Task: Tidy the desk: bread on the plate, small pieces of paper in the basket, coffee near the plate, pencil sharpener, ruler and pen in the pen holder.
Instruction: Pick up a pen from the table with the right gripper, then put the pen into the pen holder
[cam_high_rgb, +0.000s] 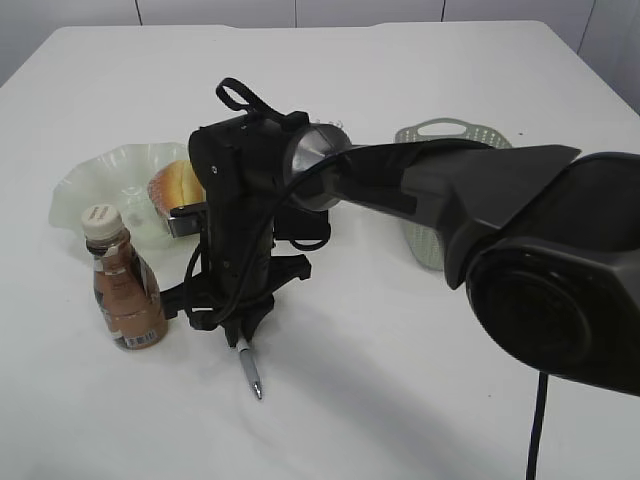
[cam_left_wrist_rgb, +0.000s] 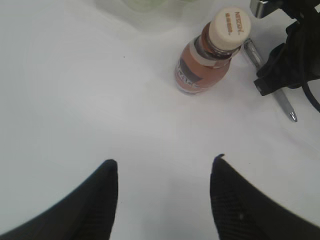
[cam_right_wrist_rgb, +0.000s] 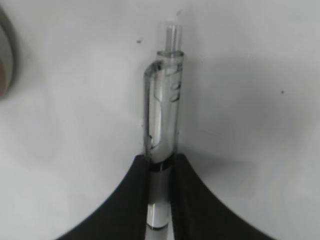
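Observation:
A clear and silver pen (cam_right_wrist_rgb: 165, 110) lies on the white table, its tip sticking out toward the front (cam_high_rgb: 252, 378). My right gripper (cam_right_wrist_rgb: 161, 159) comes straight down on it (cam_high_rgb: 238, 335), both fingers pressed against the barrel, shut on the pen. The coffee bottle (cam_high_rgb: 122, 290) stands upright just left of that gripper, by the pale green plate (cam_high_rgb: 85, 185) with the bread (cam_high_rgb: 172, 185) on it. My left gripper (cam_left_wrist_rgb: 165, 162) hangs open over bare table, with the coffee bottle (cam_left_wrist_rgb: 207, 60) and pen (cam_left_wrist_rgb: 283, 102) ahead of it. Pen holder, ruler, sharpener and paper are hidden or out of view.
A pale green basket (cam_high_rgb: 452, 131) sits at the back right, partly behind the right arm (cam_high_rgb: 470, 190), which reaches across the middle of the table. The arm hides what stands right behind it.

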